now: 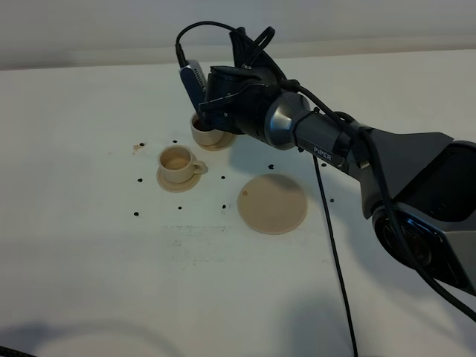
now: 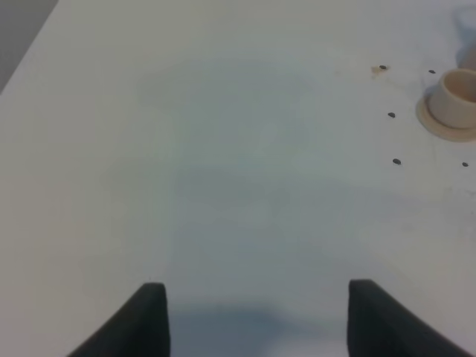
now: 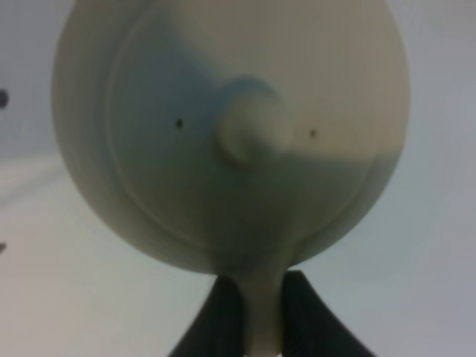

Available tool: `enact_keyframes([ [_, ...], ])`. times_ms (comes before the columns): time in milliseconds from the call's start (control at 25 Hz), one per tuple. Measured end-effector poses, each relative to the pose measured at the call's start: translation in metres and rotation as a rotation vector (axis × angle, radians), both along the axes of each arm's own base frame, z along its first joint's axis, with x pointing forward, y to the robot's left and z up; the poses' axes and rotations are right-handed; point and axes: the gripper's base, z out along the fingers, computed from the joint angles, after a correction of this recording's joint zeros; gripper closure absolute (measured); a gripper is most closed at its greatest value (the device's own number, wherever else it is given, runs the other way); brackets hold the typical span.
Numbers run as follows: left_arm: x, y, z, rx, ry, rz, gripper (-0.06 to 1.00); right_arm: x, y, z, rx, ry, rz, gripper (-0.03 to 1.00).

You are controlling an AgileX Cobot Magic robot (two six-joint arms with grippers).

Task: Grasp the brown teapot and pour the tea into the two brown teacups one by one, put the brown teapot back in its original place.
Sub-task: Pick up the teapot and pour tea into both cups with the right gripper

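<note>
In the right wrist view the brown teapot [image 3: 230,134] fills the frame, its knobbed lid facing the camera. My right gripper [image 3: 262,301] is shut on its loop handle. In the exterior view the right gripper [image 1: 216,111] hovers over the far teacup [image 1: 202,134] on its saucer, and the wrist hides the teapot. The near teacup [image 1: 177,161] stands on its saucer to the front left. The round coaster [image 1: 272,203] lies bare to the right of the cups. My left gripper [image 2: 256,320] is open and empty over bare table, with the near teacup [image 2: 455,100] far off.
Small dark dots [image 1: 140,180] mark the white table around the cups. A black cable [image 1: 335,253] hangs from the right arm across the table's right side. The table's far edge runs behind the cups.
</note>
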Motion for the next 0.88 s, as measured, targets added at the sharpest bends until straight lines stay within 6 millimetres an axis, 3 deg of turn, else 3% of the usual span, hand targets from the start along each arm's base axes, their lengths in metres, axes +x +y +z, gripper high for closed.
enact_keyframes([
  [240,0.000,0.000,0.000,0.000,0.000,0.000,0.45,-0.009,0.005,0.001,0.113,0.012,-0.088,0.87],
  [480,0.000,0.000,0.000,0.000,0.000,0.000,0.45,-0.019,0.003,0.021,0.316,0.035,-0.251,0.87],
  [880,0.000,0.000,0.000,0.000,0.001,0.000,0.45,-0.047,0.002,0.032,0.533,0.285,-0.526,0.87],
])
